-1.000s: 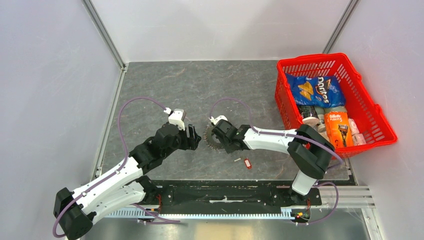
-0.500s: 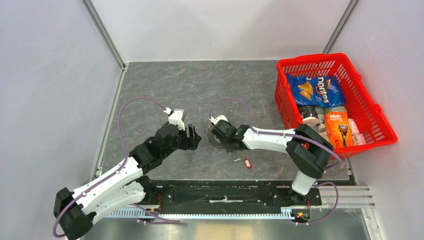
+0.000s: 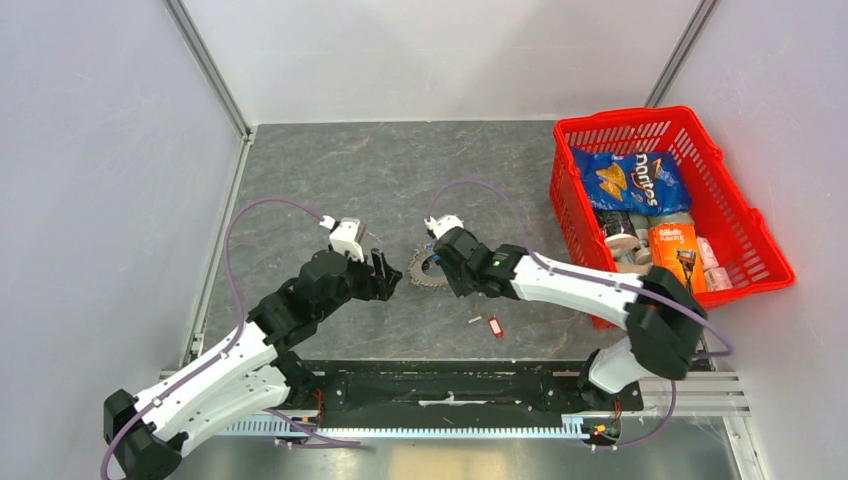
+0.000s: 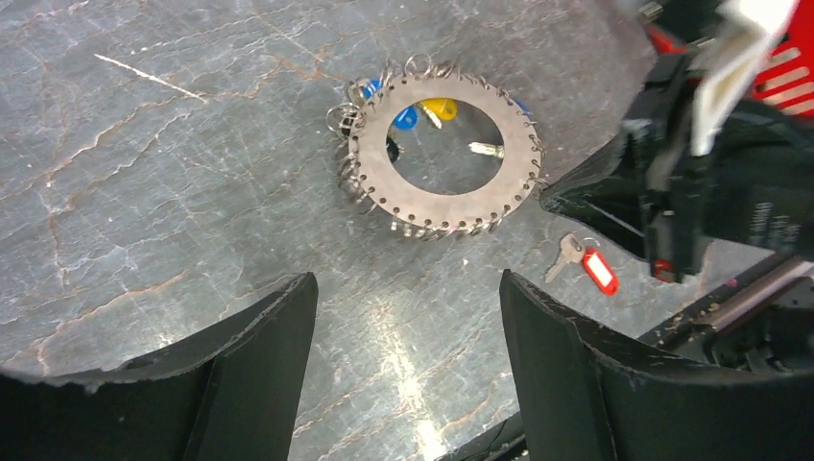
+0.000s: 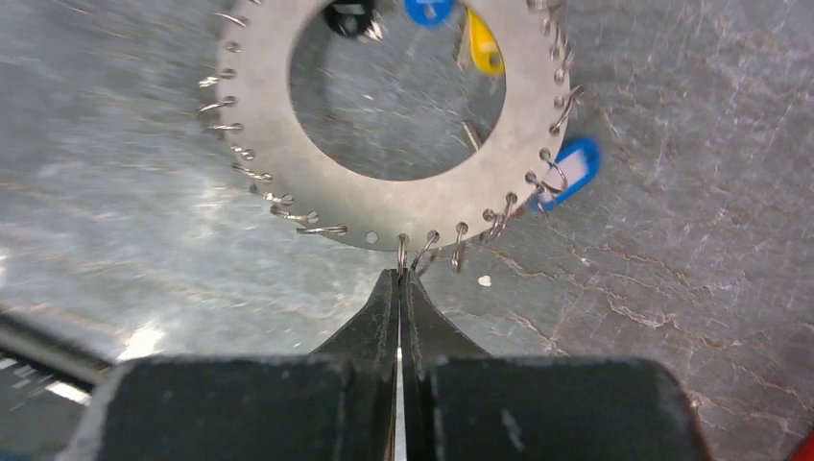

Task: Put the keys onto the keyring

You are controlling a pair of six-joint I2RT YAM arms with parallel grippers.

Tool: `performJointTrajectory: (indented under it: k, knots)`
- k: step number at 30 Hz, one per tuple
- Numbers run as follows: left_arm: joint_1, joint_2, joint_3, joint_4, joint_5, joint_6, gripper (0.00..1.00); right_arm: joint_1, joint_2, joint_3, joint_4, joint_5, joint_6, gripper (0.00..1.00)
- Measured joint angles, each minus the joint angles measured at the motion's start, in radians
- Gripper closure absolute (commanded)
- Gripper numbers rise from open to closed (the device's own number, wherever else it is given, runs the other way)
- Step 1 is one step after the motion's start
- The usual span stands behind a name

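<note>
This is looking like a robotics lab cell — pale panel walls [image 3: 90, 180] on aluminium posts [image 3: 207, 65] are enclosing a dark grey marbled tabletop [image 3: 330, 165], a black mounting rail [image 3: 450, 385] is running in front of the right gripper [image 5: 399, 288], and a red plastic basket [image 3: 625, 116] of groceries [image 3: 630, 185] is sitting well to its right.

The blue chip bag [image 3: 630, 182] in the red basket [image 3: 640, 115] carries the brand "Doritos" across its front. Beside it in the same basket, the orange razor pack [image 3: 677, 256] reads "Gillette" along its top; the smaller print below is too small to read.
</note>
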Motion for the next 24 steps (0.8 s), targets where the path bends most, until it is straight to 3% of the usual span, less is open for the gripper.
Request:
performJointTrajectory:
  k: [8, 24]
  knots:
    - [0.0, -0.093, -0.001, 0.002, 0.066, -0.028, 0.23, 0.0, -0.235, 0.0, -0.014, -0.138, -0.003, 1.0]
    - [0.0, -0.269, 0.0, 0.099, 0.33, -0.064, 0.23, 0.0, -0.465, 0.073, -0.135, -0.478, -0.095, 1.0]
